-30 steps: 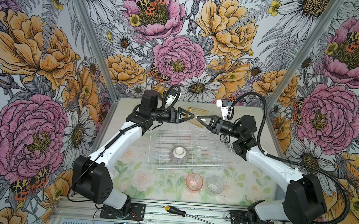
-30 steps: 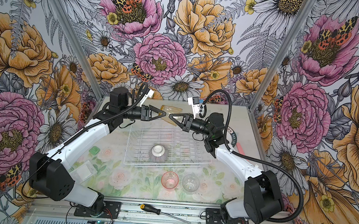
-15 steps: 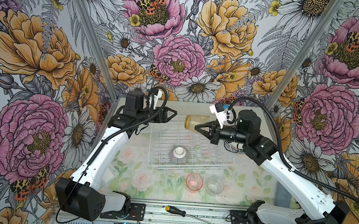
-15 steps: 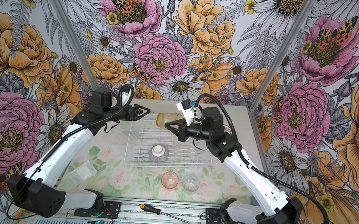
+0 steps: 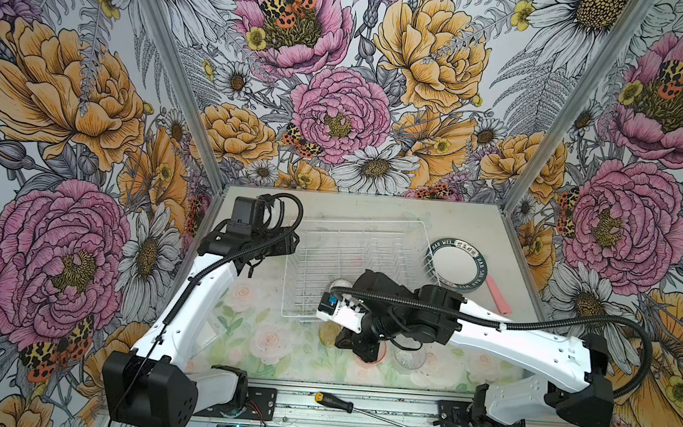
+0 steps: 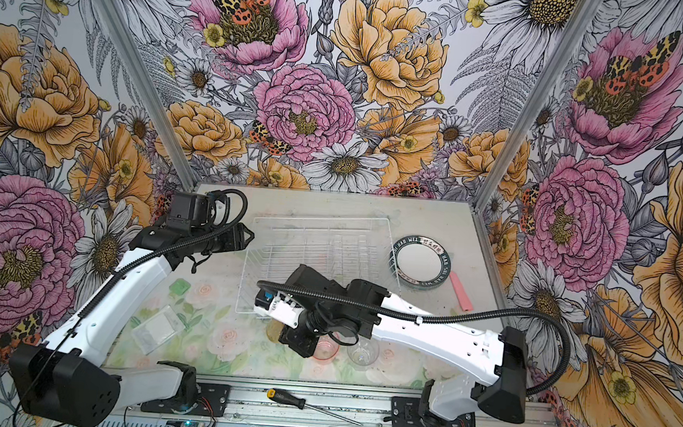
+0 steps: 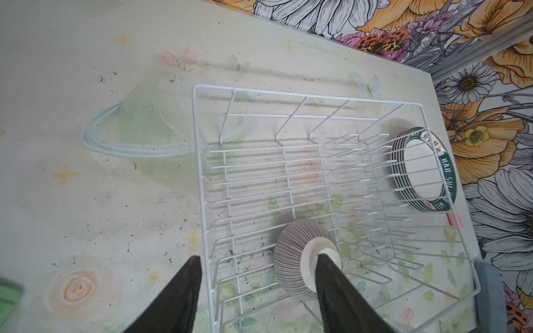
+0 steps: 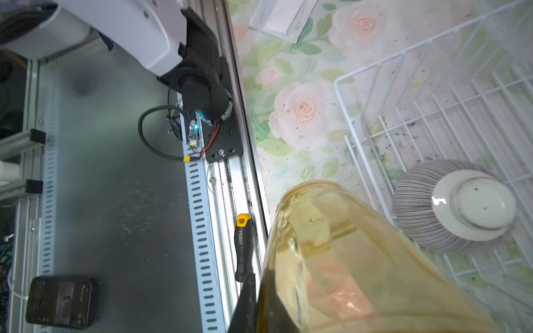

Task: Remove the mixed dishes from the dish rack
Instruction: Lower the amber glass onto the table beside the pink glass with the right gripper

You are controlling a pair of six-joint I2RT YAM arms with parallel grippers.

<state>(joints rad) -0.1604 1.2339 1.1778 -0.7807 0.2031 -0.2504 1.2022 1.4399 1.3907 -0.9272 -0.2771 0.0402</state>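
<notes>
Right hand (image 5: pixel 342 339) grips the yellow tumbler (image 8: pixel 331 259) near the worktop's (image 5: pixel 263 342) front edge, just outside the rack (image 5: pixel 355 224), beside the pink tumbler (image 6: pixel 326 349). Judged step: setting it down upright and releasing. Left hand (image 7: pixel 258 259), partly apart and empty; the upturned bowl (image 7: pixel 300 256) remains racked.

White shells, black joints and ribbed black conduits (image 5: pixel 648 355) clad the left arm (image 5: pixel 195 303) and right arm (image 5: pixel 521 345); the left gripper (image 7: pixel 258 256) had tapered black fingers (image 7: pixel 178 294).

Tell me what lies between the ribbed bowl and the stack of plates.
Only the dish rack's divider prongs and side wall; no other dish lies between the ribbed bowl and the plates, per the left wrist view.
</notes>
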